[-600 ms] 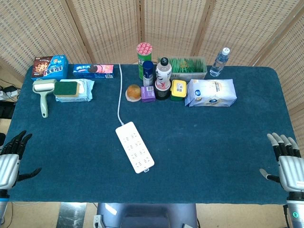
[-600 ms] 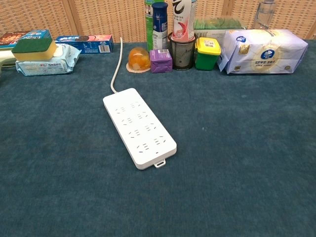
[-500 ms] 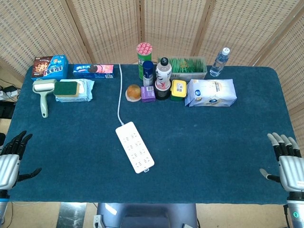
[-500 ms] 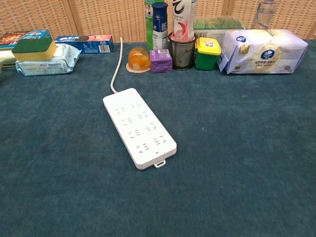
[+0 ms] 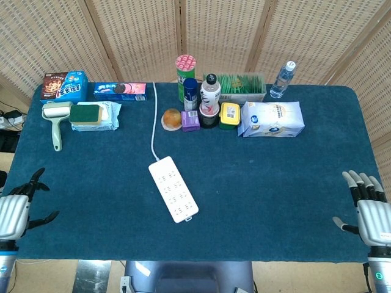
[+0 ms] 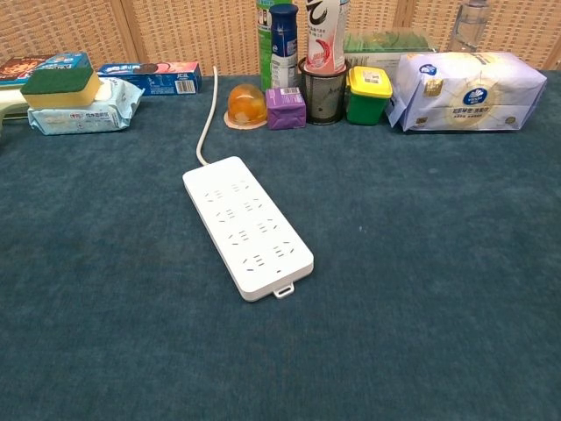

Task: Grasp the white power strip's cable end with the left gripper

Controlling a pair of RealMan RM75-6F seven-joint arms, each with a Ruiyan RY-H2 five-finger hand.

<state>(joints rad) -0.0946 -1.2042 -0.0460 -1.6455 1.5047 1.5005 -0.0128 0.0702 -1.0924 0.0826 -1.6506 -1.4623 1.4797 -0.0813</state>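
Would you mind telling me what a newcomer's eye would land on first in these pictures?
The white power strip lies diagonally mid-table on the blue cloth, its cable running straight to the far edge. Behind it stands a crowded row of goods: bottles, small boxes and a pale tissue pack. The left hand and right hand wait at the near corners, the left half closed, the right spread, holding nothing.

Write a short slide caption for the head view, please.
White power strip lies untouched mid-table; half-closed left hand and open right hand wait at the near corners.
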